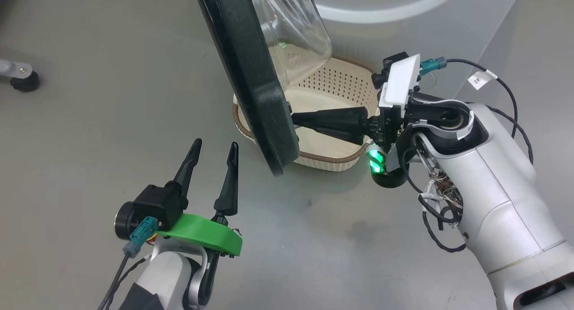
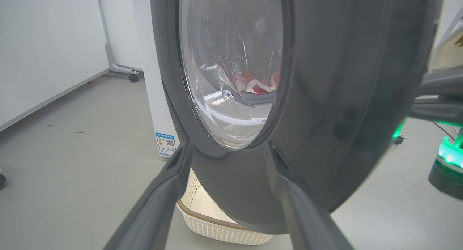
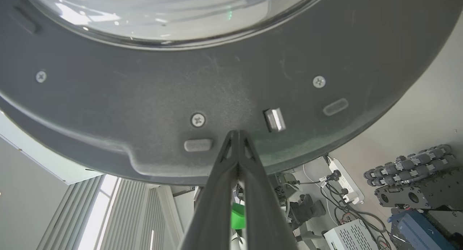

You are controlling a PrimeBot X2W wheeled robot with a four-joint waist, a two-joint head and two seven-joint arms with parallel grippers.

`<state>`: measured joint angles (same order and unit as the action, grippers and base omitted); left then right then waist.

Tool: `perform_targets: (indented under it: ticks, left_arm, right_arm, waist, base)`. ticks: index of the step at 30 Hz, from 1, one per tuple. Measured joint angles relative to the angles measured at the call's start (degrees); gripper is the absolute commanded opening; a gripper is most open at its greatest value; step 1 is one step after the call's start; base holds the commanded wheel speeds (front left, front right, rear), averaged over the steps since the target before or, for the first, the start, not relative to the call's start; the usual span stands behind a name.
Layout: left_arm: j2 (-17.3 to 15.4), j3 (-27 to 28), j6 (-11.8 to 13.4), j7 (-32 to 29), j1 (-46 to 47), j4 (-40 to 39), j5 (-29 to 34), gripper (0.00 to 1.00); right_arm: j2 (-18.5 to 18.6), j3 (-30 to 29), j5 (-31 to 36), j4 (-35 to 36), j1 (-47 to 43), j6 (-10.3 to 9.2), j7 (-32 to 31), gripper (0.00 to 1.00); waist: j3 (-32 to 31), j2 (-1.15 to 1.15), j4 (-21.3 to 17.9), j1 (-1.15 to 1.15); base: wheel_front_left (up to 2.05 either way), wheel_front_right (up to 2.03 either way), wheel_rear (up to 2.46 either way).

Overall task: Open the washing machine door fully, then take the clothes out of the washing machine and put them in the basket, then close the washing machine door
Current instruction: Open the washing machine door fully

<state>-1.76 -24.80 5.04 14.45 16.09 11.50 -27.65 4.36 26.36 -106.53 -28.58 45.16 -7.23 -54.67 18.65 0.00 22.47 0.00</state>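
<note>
The washing machine door (image 1: 251, 76) stands partly open, edge-on in the head view, its glass bowl (image 1: 293, 32) bulging right. My right gripper (image 1: 293, 119) is shut with nothing in it, and its tips touch the door's inner rim (image 3: 231, 98) near the latch (image 3: 274, 119). My left gripper (image 1: 215, 144) is open, low and left of the door, apart from it, facing its outer side (image 2: 343, 98). Red and white clothes (image 2: 257, 84) show through the glass inside the washing machine (image 2: 153, 98). The cream basket (image 1: 341, 88) sits empty on the floor under the door.
A blue label (image 2: 165, 144) marks the machine's lower front. A caster foot (image 1: 24, 79) stands at the far left on the grey floor. A wheeled stand (image 2: 133, 76) is beside a white wall panel. A power strip (image 3: 343, 181) and equipment boxes (image 3: 416, 195) lie beyond the door.
</note>
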Motion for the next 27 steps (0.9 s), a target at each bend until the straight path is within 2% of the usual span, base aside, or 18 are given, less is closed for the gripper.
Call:
perform_targets:
  ticks: [10,21,26,27]
  left_arm:
    - [0.00,-0.24,0.03,0.00,-0.32,-0.07,0.00,1.00]
    - [-0.02,2.02,0.29,-0.01,-0.96,0.16,0.60,1.00]
    - [-0.02,4.26,0.30,0.00,-0.98,0.54,1.75,1.00]
    - [-0.04,4.69,0.30,0.00,-1.03,0.73,2.15,1.00]
  right_arm:
    - [-0.03,4.49,-2.38,1.62,-1.19,0.00,3.50,0.00]
    - [-0.24,4.46,-3.13,2.59,-1.20,0.00,7.51,0.00]
    - [0.63,3.72,1.03,3.71,-1.38,0.15,10.81,0.00]
    - [1.31,3.89,2.11,4.02,-1.51,0.77,11.41,0.00]
  waist:
    - [-0.44,0.00,0.53,0.00]
    - [-1.79,0.00,-0.57,0.00]
    - [-3.32,0.00,-1.68,0.00]
    - [-3.66,0.00,-1.94,0.00]
  base:
    - [0.00,0.00,0.00]
    - [0.00,0.00,0.00]
    - [0.00,0.00,0.00]
    - [0.00,0.00,0.00]
